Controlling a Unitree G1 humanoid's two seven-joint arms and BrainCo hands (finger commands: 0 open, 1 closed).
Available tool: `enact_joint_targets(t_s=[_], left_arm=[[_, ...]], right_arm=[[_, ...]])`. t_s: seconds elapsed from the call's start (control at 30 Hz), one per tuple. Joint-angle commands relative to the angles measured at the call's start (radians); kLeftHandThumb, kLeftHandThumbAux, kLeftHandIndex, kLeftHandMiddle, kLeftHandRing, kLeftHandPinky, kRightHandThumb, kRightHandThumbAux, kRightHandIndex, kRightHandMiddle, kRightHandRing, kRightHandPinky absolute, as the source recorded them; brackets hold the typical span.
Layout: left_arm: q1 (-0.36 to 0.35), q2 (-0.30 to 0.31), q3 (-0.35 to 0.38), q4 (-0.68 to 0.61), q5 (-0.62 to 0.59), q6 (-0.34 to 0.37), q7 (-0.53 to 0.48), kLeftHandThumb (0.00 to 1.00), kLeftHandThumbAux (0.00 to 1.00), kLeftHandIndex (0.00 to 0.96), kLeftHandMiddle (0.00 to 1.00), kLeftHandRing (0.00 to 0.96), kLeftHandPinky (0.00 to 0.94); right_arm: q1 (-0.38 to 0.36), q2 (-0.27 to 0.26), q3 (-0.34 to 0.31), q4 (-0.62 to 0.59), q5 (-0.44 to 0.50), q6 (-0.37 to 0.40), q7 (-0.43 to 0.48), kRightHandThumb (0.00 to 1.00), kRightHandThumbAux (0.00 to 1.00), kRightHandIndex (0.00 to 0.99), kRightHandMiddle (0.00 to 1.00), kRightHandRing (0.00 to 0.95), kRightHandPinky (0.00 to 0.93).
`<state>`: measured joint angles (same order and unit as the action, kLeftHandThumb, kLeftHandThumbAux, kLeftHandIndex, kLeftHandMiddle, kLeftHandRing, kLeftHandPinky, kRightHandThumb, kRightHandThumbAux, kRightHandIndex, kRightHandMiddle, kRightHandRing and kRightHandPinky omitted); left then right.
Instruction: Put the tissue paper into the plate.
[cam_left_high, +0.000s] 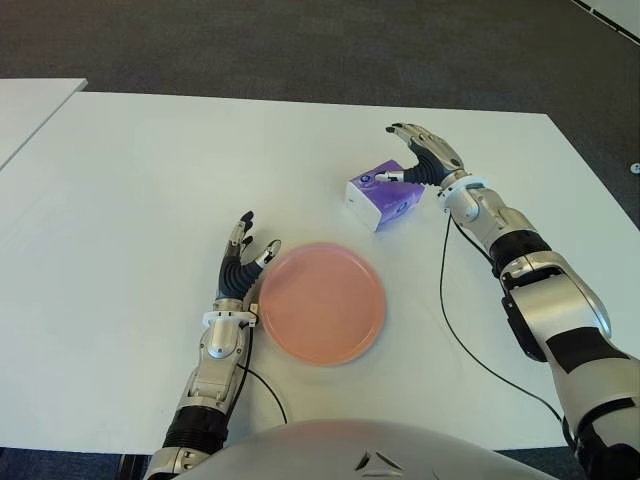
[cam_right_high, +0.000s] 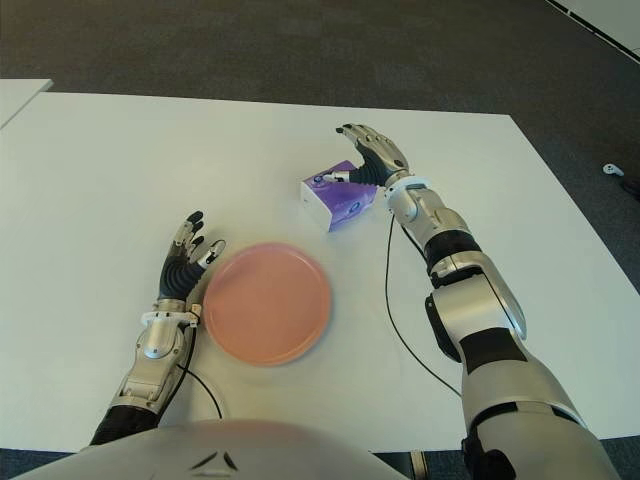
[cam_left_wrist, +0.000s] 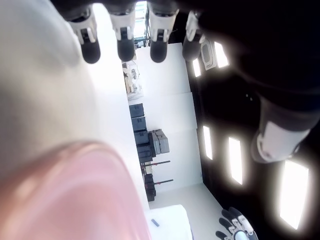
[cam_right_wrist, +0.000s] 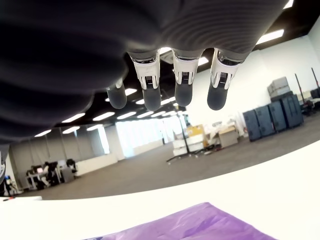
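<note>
1. Left eye view is showing me the tissue paper (cam_left_high: 382, 196), a small purple and white pack, lying on the white tabletop (cam_left_high: 130, 190) beyond the pink plate (cam_left_high: 322, 301) and a little toward my right side of it, clearly apart from the plate's rim.

2. I am reading the right hand (cam_left_high: 424, 156) as the nearer one by far: it is hovering just on the far-right side of the pack, with the thumb reaching toward the pack's top edge. In the right wrist view its fingers (cam_right_wrist: 182, 82) are hanging extended above the purple wrapper (cam_right_wrist: 200, 225), not closed around anything, so I am calling this hand open and holding nothing.

3. The pack's long axis is running diagonally, from its white end, nearer the plate's far-right side, away toward the right hand. The hand is therefore approaching the pack from one end; whether it is already touching the pack I cannot tell.

4. My left hand (cam_left_high: 243, 255) is sitting just beside the plate's left rim, fingers straight and spread, empty, well apart from the pack.

5. My judgement: the grasp is not yet made, and the carry afterward needs to come back toward me and slightly leftward to reach the plate.
</note>
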<state>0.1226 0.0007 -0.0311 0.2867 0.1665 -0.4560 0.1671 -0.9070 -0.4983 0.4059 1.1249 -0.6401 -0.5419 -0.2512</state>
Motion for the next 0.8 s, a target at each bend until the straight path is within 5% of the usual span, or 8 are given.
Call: enact_joint_targets(t_s=[0.03,0.8], left_arm=[[0.015,0.002,0.003,0.023,-0.006,0.023,-0.006,0.0,0.543,0.0,0.0,0.0,0.0],[0.02,0.01,0.0,0.004,0.002,0.031,-0.007,0.0,0.527,0.0,0.0,0.0,0.0]], right_arm=[[0.029,-0.002,-0.024,-0.019,0.031,0.028,0.032,0.248,0.359,0.0,0.0,0.0,0.0],[0.097,0.04,0.01,0.012,0.009,0.045,0.039,0.238,0.35,0.0,0.0,0.0,0.0]])
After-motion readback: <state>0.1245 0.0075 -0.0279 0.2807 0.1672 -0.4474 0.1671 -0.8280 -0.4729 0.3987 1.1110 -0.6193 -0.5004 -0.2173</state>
